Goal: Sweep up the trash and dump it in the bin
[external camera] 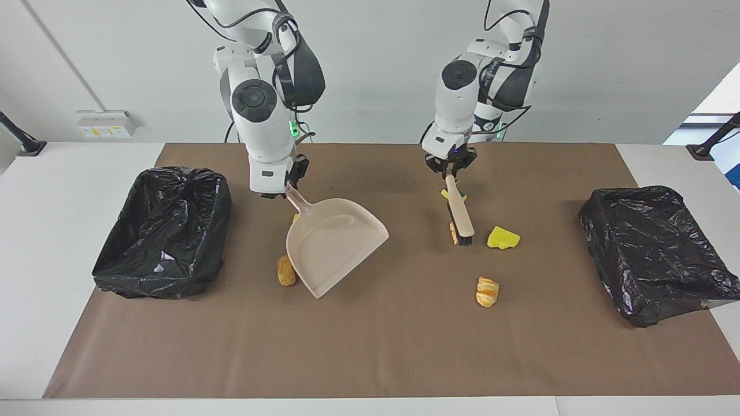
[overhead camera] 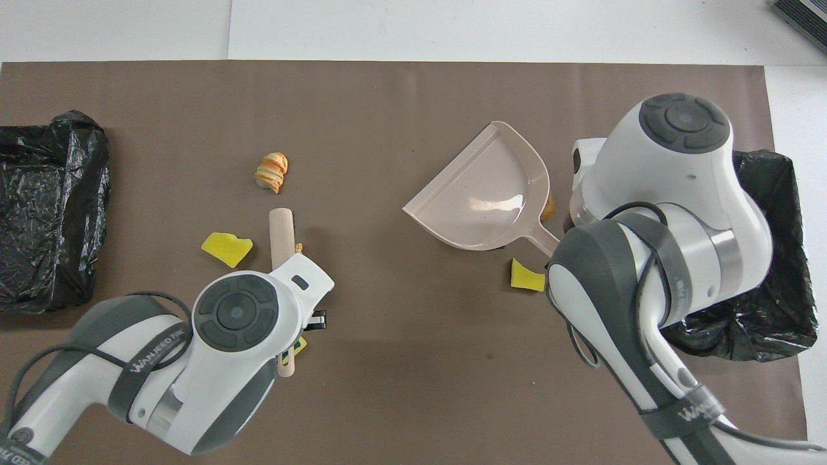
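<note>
My right gripper (external camera: 288, 186) is shut on the handle of the beige dustpan (external camera: 335, 242), which hangs tilted with its mouth turned toward the left arm's end. A brown nugget (external camera: 285, 271) lies beside the pan's lower corner, and a yellow wedge (overhead camera: 526, 276) sits by the handle. My left gripper (external camera: 451, 169) is shut on the beige-handled brush (external camera: 459, 212). Its bristles hang at a croissant piece (external camera: 452, 231), and its handle crosses the green-backed sponge (external camera: 444, 193). A yellow sponge (external camera: 502, 238) and another croissant piece (external camera: 487, 291) lie close by.
Two black-lined bins stand on the brown mat: one (external camera: 165, 231) at the right arm's end, the other (external camera: 656, 254) at the left arm's end. Bare mat stretches between the pan and the brush, and along the edge farthest from the robots.
</note>
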### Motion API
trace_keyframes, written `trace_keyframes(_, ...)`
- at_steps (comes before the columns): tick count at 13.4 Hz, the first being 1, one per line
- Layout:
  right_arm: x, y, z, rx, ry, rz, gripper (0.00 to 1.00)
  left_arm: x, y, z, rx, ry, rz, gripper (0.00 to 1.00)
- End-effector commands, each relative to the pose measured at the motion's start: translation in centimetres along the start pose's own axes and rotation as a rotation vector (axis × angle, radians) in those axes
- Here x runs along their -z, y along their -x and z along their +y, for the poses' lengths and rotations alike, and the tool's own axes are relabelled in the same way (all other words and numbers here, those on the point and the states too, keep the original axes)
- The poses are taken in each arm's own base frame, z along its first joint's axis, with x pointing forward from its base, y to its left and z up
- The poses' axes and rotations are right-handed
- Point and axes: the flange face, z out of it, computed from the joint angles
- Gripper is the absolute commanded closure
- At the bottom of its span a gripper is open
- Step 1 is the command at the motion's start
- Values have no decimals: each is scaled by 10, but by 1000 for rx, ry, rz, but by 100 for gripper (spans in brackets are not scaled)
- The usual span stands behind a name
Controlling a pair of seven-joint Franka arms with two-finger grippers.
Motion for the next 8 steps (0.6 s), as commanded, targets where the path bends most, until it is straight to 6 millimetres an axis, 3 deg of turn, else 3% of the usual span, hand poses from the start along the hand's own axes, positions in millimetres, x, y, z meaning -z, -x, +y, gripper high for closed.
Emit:
trace_keyframes(1,-16,10,-12,114,64,-3,100,-1,-38,-48,-36,-9,-10,100)
trace_keyframes(4,-36,-16,-43,225,105,-65,100,3,-65,-123,-99,10,-6,100)
trace_keyframes(6,-39,-17,-38,281,109,-63,100,-4,-69,-161,-82,14,-30,100)
trace_keyframes(8,-59,-28,-37,372,94,-82,100,-20,-68,-183,-59,9,-49,100)
